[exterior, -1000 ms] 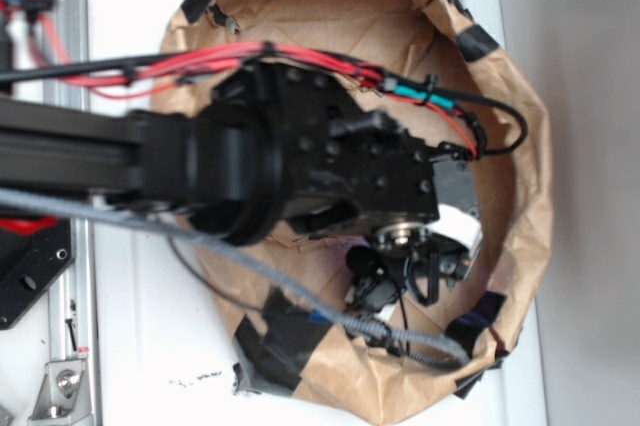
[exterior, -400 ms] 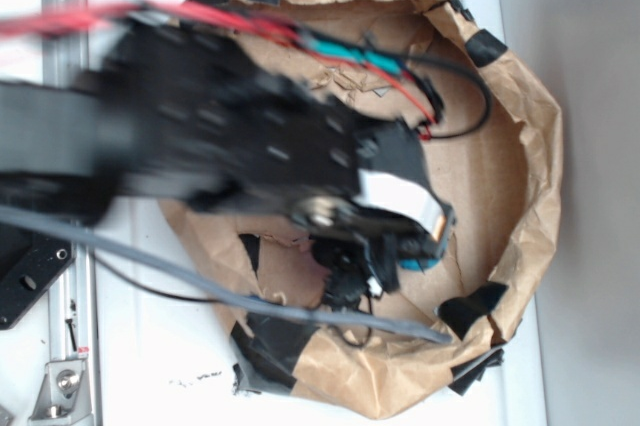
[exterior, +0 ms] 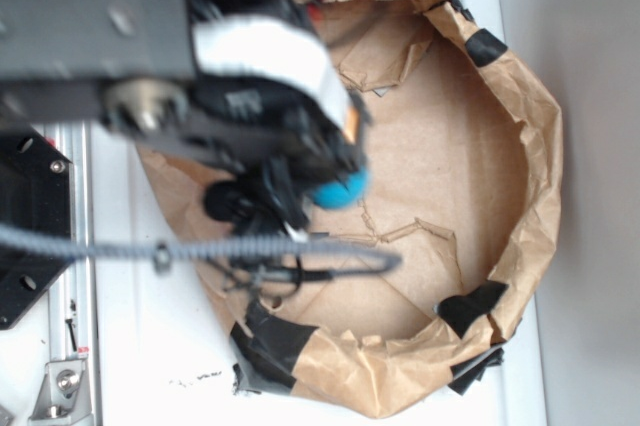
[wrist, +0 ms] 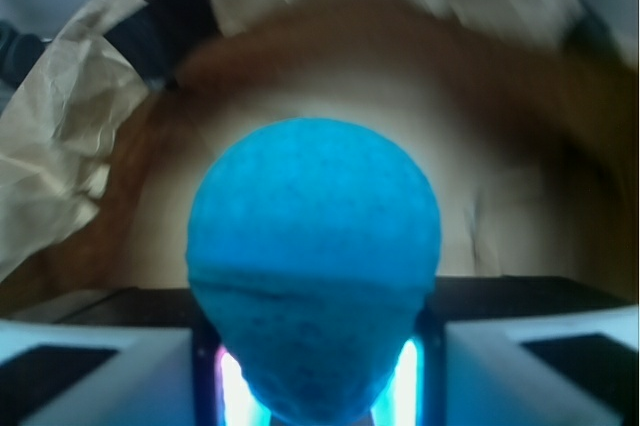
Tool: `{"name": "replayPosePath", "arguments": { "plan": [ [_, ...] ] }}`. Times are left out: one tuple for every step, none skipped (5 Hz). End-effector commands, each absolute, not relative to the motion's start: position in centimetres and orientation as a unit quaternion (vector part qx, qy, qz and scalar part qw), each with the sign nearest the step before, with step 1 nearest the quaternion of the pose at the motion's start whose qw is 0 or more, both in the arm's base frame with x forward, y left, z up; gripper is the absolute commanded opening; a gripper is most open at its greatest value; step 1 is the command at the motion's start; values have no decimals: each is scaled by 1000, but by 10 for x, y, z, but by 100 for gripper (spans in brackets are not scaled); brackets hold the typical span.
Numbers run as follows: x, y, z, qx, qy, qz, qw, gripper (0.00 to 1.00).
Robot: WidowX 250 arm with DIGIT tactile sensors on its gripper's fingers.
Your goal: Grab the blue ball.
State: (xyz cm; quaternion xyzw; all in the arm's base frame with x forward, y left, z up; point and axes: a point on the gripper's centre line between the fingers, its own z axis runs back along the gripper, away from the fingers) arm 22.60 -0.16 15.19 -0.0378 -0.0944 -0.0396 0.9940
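Note:
The blue ball [wrist: 312,266] fills the middle of the wrist view, squeezed between the two fingers, its dimpled turquoise surface close to the lens. In the exterior view the ball [exterior: 338,189] shows as a blue spot at the tip of my gripper [exterior: 325,186], held up above the left part of the brown paper bowl [exterior: 530,176]. The gripper is shut on the ball. The arm is blurred and covers the bowl's left side. No brown wood piece is visible.
The paper bowl has a crumpled rim with black tape patches [exterior: 470,308]. Its floor [exterior: 440,176] lies bare to the right of the gripper. A metal rail [exterior: 70,346] runs along the left edge. Grey and black cables [exterior: 260,251] hang below the arm.
The arm has swung from the bowl's lower right up and to the left, rising toward the camera, with the blue ball carried in the gripper.

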Motion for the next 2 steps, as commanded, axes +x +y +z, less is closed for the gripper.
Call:
{"name": "replayPosePath", "arguments": {
  "plan": [
    [229,29,167,38,-71,106,991,0],
    [230,32,165,38,-71,112,990,0]
  ]
}}
